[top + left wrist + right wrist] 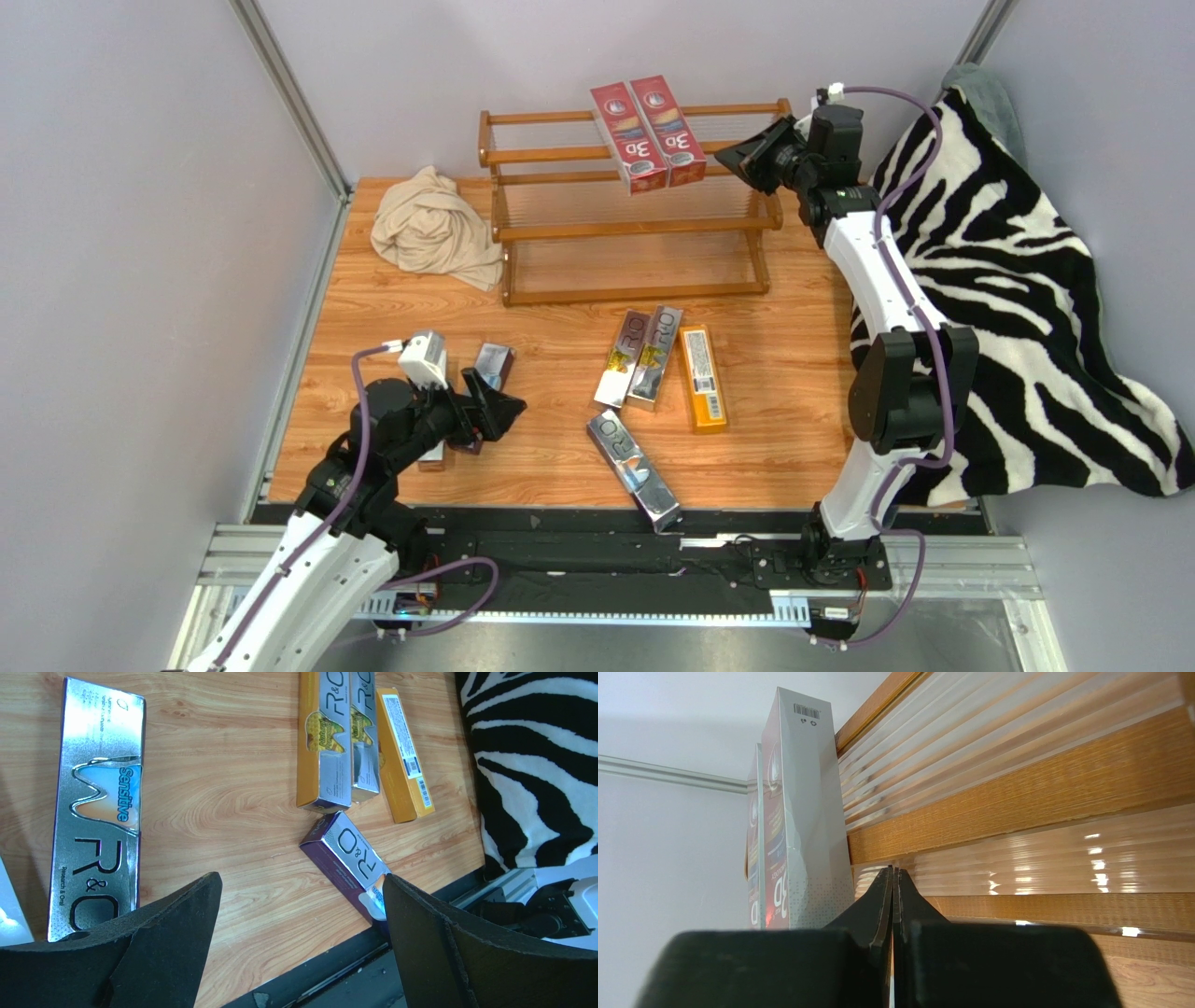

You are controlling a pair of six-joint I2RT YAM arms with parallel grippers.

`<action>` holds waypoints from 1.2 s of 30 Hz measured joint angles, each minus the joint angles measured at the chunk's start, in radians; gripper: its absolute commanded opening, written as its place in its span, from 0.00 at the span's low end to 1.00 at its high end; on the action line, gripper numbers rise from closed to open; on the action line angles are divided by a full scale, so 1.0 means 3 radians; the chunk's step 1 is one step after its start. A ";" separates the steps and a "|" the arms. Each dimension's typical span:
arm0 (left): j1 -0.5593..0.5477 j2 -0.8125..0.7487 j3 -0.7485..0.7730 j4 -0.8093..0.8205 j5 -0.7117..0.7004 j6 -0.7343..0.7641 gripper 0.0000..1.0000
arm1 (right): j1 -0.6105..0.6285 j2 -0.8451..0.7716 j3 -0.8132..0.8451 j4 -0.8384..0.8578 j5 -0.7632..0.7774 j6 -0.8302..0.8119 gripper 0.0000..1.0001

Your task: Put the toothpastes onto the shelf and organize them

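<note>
The silver carton (98, 812) seems light, stiff, slippery; best pinched across its narrow width; left hand (298, 882) open; right hand (893, 882) closed, empty.

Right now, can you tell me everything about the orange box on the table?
The orange box is a long, thin cardboard carton lying flat on the wooden table. Its top face has a white label with small print and a barcode. It looks closed and undented. It lies just right of two silver-and-yellow cartons, nearly parallel; I cannot tell whether they touch. Nothing holds it.
</note>
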 measured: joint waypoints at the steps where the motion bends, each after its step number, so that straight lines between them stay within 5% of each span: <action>1: 0.0000 0.0000 0.0000 0.0000 0.0000 0.0000 0.94 | 0.0008 0.0000 0.0000 0.0000 -0.0009 0.0000 0.00; 36: 0.0000 0.0018 0.0000 -0.0006 -0.0001 0.0001 0.95 | 0.0352 0.0000 -0.0075 0.0038 -0.0038 -0.0008 0.00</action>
